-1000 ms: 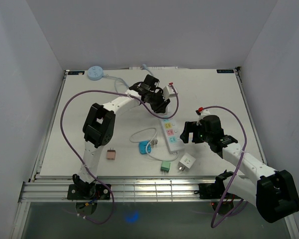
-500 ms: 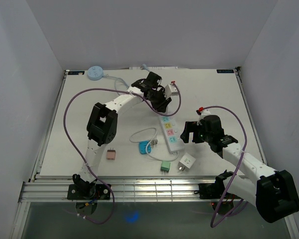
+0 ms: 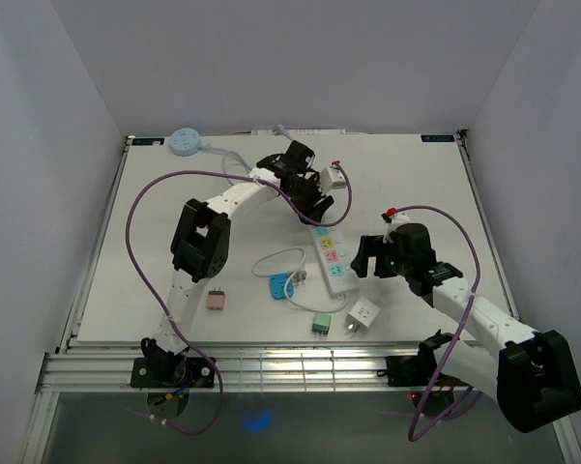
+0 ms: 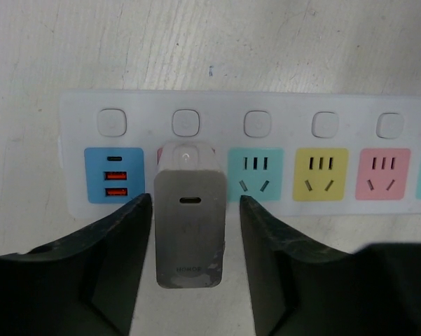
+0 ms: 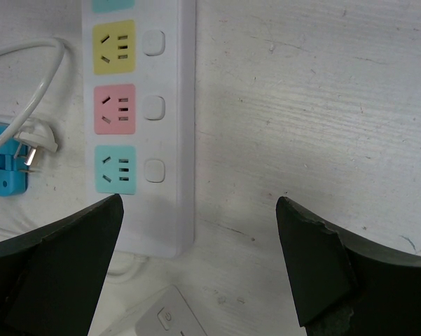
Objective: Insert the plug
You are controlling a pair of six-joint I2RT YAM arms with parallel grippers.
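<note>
Table fills the middle of the top view, with a white power strip lying at centre. The left gripper hangs over the strip's upper end. Its fingers are spread, the frame-left one just beside the grey charger, the other apart. The charger sits in the second socket from the left in the wrist view. The right gripper gapes wide near the strip's lower end, holding nothing.

Risk, by my reading: a finger brushing the charger on the way up tilts it loose. Prongs are hidden, so seating depth is unreadable.

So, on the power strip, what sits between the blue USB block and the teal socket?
The grey charger, seated on the power strip there; the left wrist view shows it clearly.
</note>
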